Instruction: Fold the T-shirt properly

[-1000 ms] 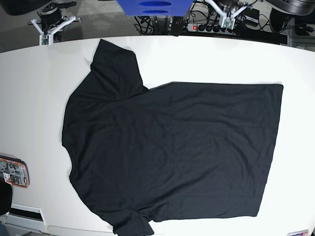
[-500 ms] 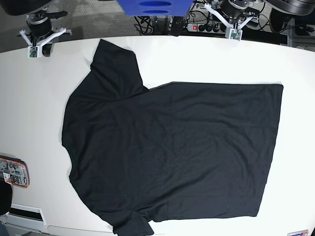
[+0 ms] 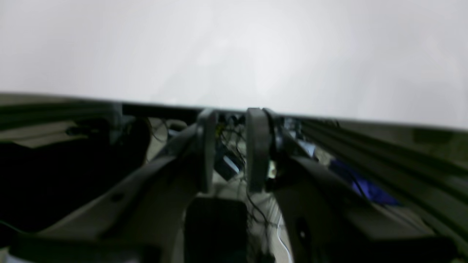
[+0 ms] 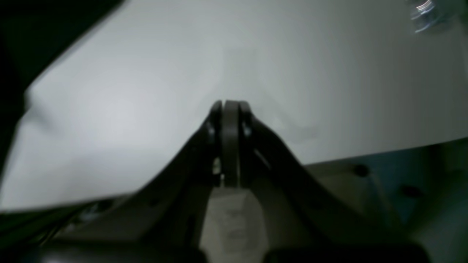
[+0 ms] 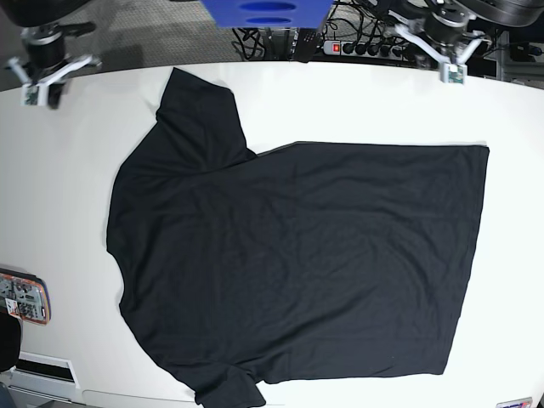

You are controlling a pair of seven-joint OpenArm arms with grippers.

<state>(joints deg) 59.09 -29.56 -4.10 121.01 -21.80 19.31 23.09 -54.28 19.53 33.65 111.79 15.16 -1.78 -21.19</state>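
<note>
Black short-sleeved T-shirt (image 5: pixel 297 263) lies spread on the white tabletop (image 5: pixel 81 170), 2 pincers beyond its far side, neither touching it.

At the base view's left, the right gripper (image 5: pixel 42 95) is closed on nothing, apart from the far sleeve (image 5: pixel 200 115), which points away from the near edge. The near sleeve (image 5: pixel 229 387) sticks out at the bottom, so the shirt's long axis seems to run across the view, collar end left, hem (image 5: pixel 467 255) right. At the view's right, the left gripper (image 5: pixel 452 78) has its fingers a little apart and empty, just past the shirt's far edge near the hem corner. It looks the nearer of the 2; a first fold probably needs the right gripper to travel farther, toward that far sleeve.
</note>
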